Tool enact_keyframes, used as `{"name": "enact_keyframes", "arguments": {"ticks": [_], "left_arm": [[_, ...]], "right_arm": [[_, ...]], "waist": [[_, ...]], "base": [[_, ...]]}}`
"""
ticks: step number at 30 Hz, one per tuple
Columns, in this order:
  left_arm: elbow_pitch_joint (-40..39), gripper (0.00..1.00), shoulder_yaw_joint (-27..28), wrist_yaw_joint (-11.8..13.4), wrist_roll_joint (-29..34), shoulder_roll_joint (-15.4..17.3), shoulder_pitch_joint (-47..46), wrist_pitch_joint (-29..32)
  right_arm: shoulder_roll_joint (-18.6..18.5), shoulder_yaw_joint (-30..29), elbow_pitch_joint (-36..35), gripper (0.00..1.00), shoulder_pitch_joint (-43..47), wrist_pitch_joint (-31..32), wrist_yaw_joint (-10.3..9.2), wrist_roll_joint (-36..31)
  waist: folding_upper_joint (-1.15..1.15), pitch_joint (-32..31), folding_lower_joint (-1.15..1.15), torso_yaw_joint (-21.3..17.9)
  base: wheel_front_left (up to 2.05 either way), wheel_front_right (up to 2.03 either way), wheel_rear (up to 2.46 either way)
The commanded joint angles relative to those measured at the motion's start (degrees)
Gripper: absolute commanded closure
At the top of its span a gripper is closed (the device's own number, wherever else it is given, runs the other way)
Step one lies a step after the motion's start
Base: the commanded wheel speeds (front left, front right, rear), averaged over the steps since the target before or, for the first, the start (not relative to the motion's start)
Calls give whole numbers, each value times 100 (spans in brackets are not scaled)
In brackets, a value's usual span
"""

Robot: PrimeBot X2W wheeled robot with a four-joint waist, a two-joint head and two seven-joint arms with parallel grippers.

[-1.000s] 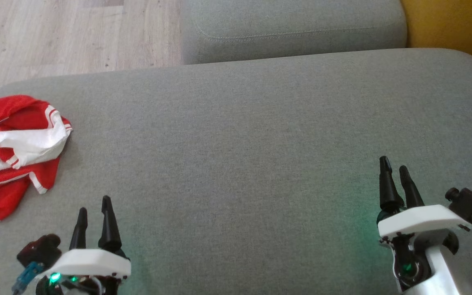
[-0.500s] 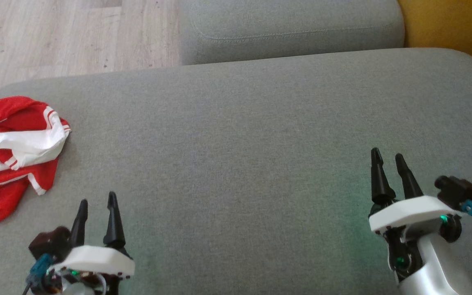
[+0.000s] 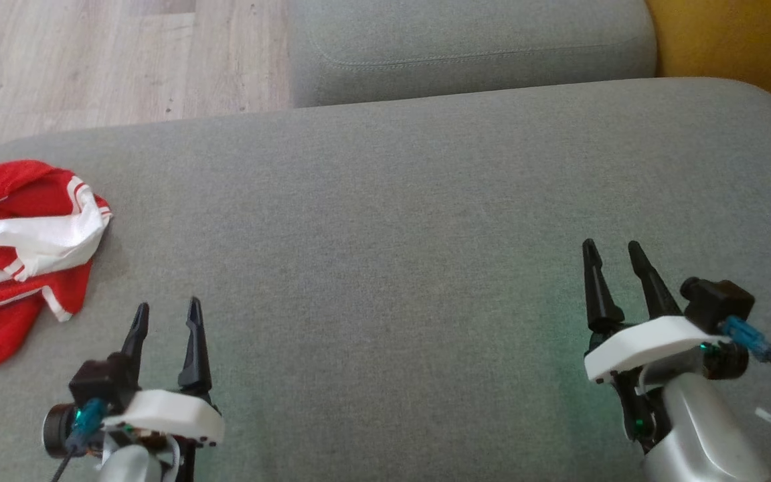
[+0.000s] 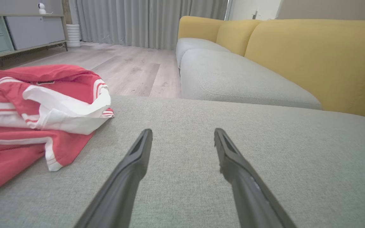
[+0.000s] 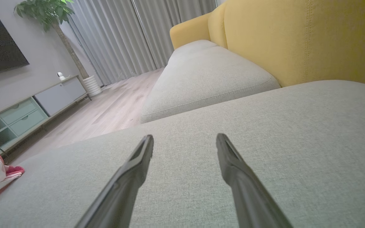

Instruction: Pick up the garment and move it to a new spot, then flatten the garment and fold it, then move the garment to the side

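Head view: a broad grey seat cushion (image 3: 385, 221) is stretching across the frame. A red and white garment (image 3: 21, 254) is lying crumpled at its far left, close to the cushion's rounded left corner. The frame's left edge is cutting off part of the garment and hiding its full outline.

The left claw (image 3: 166, 304) is hovering at the lower left, fingers spread apart and gripping nothing, near the garment but not touching it. The right claw (image 3: 610, 244) is hanging at the lower right, well apart from the garment, its fingers likewise parted and empty. Between the two claws the cushion is offering open room across its middle.

Beyond the cushion's far edge, a wooden floor (image 3: 91, 60) is showing at the upper left. A second cushion (image 3: 466, 47) is butting against that edge at top centre, and a yellow backrest (image 3: 733, 40) is rising at the upper right.

In the left wrist view, the garment is lying to the left of the fingers, with a white fold resting over the red cloth. It is possibly a striped jersey, though the bunching is making that hard to tell. In the right wrist view, a small piece of the garment is peeking in at the lower left, cut off by the frame.
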Motion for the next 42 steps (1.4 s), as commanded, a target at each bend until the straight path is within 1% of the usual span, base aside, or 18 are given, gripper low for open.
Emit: {"name": "enact_keyframes", "arguments": {"ticks": [1,12,20,26,35,39,42], "left_arm": [[-109,0,123,59,163,99,-287,-78],[-39,0,344,220,824,-8,-83,-263],[-58,0,556,320,1296,-113,76,-390],[-105,0,712,346,1281,-178,164,-390],[-106,0,910,281,1299,-246,231,-390],[-111,0,929,235,1357,-262,228,-390],[-101,0,962,213,1362,-278,239,-390]], "right_arm": [[-10,151,-138,0,-324,-100,-4,-167],[5,117,-11,0,-217,-286,-4,-1040],[36,-67,44,0,-120,-413,-4,-1562],[49,-319,18,0,-24,-413,-4,-1508],[52,-305,8,0,35,-413,-4,-1347],[52,-221,-6,0,36,-413,-4,-1335],[53,-143,-5,0,53,-413,-4,-1322]], "waist": [[0,-6,0,-8],[0,-59,0,-29],[0,-149,0,-28],[0,-191,0,-24],[0,-151,0,7],[0,-132,0,119],[0,-114,0,308]], "base": [[0,0,0],[0,0,0],[0,0,0],[0,0,0],[0,0,0],[0,0,0],[0,0,0]]}}
